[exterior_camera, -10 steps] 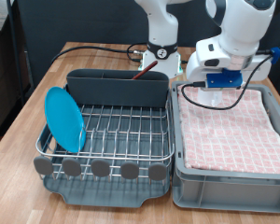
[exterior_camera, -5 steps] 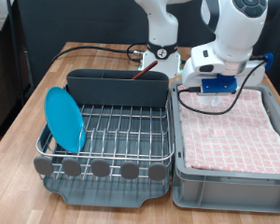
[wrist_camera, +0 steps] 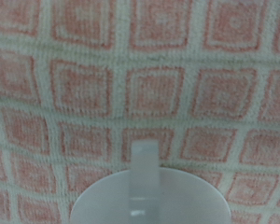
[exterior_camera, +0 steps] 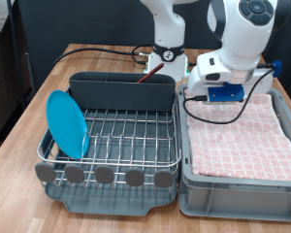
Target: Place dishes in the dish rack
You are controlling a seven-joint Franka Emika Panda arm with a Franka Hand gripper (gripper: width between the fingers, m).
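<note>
The light-blue plate [exterior_camera: 66,123] stands on edge in the dish rack [exterior_camera: 107,177] at the exterior view's left. My gripper [exterior_camera: 221,94] hangs over the top-left corner of the light grey bin [exterior_camera: 238,201], close to the rack's tall utensil compartment [exterior_camera: 121,94]. Its fingers are hidden under the hand. In the wrist view a white cup [wrist_camera: 145,198] fills the edge of the picture close to the camera, above the pink checked cloth [wrist_camera: 84,84]. No fingers show there. The wooden spoon is in the utensil compartment.
The pink checked cloth [exterior_camera: 244,136] fills the bin at the exterior view's right. My own robot base [exterior_camera: 167,53] and black cables [exterior_camera: 97,49] lie behind the rack. The wooden table [exterior_camera: 29,116] runs along the left.
The hand has moved a little toward the exterior view's left and slightly lower, from over the bin's back edge toward the rack. The plate has not moved.
</note>
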